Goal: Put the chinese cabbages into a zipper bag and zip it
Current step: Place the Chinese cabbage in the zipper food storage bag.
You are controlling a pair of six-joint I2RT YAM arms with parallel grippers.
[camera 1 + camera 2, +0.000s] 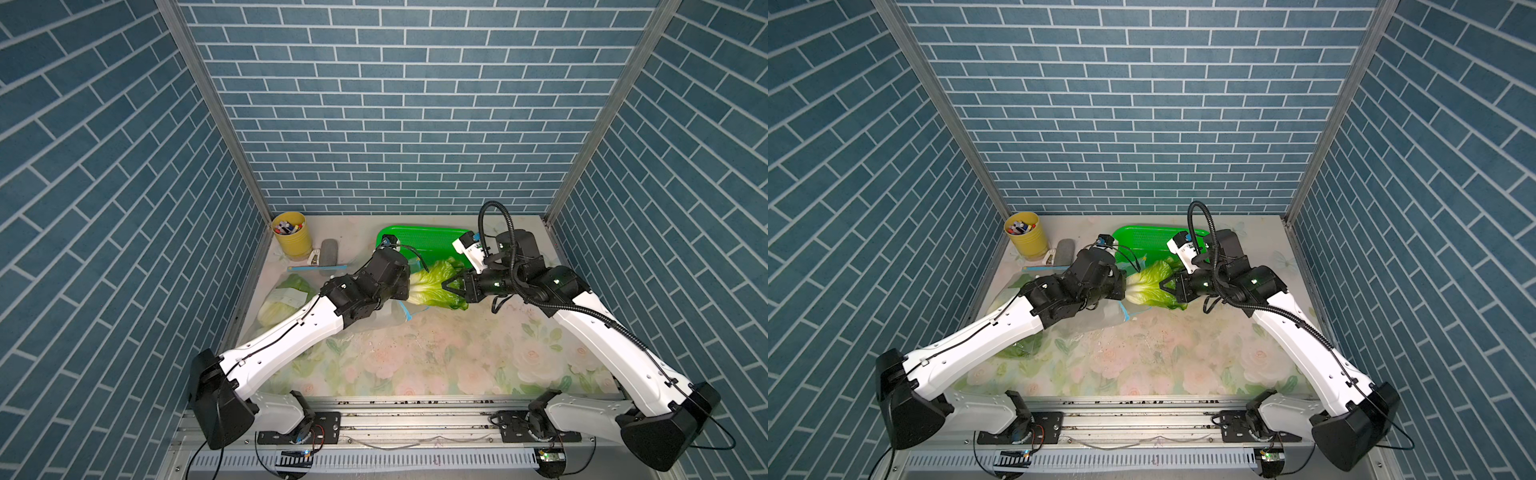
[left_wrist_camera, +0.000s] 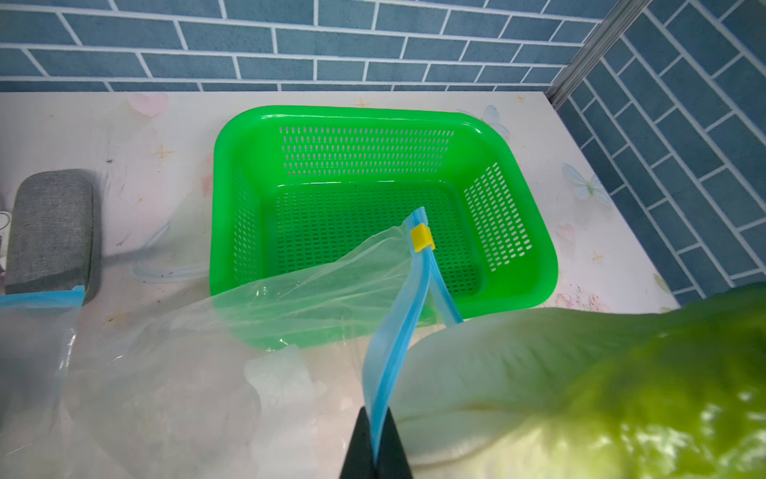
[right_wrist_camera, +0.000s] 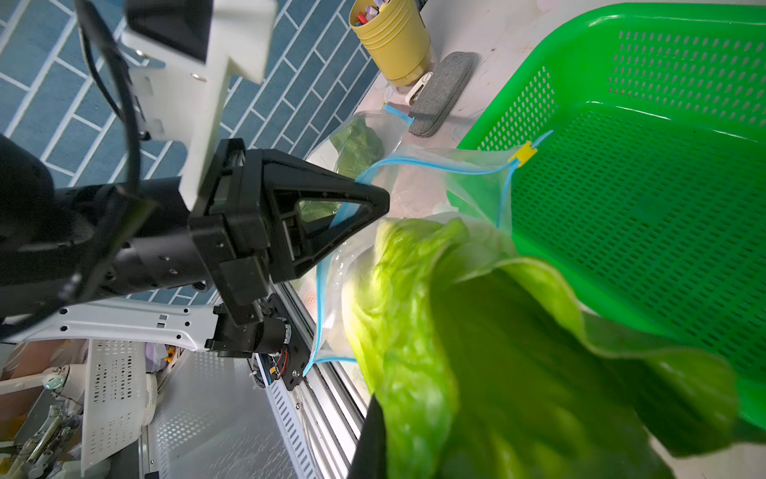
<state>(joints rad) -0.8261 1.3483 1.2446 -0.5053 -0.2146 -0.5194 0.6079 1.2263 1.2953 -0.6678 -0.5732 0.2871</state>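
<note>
- left hand is clenched on the blue zip strip of the zipper bag. it's lifting that lip, so the mouth gapes open.
- the yellow slider sits at the end of the strip nearest the basket.
- right hand is grasping a chinese cabbage by the leafy green end, jaws pinched into the leaves.
- in both top views that cabbage is a bit past the middle of the bench toward 12 o'clock. the white stem points to 9 o'clock at the left hand and the leaves point to 3 o'clock.
- from the wrist views the stem end is right at the bag's open mouth, touching the lip that's held up. can't tell how far inside it actually is, if at all.
- a second bag lies flat at about 9 o'clock, partly under the left arm, with bagged cabbage showing green through the plastic. can't count how many are in there.
- the green basket is at 12 o'clock, just behind the held cabbage.
- a yellow cup full of markers stands in the 11 o'clock corner, with a grey case just beside it.
</note>
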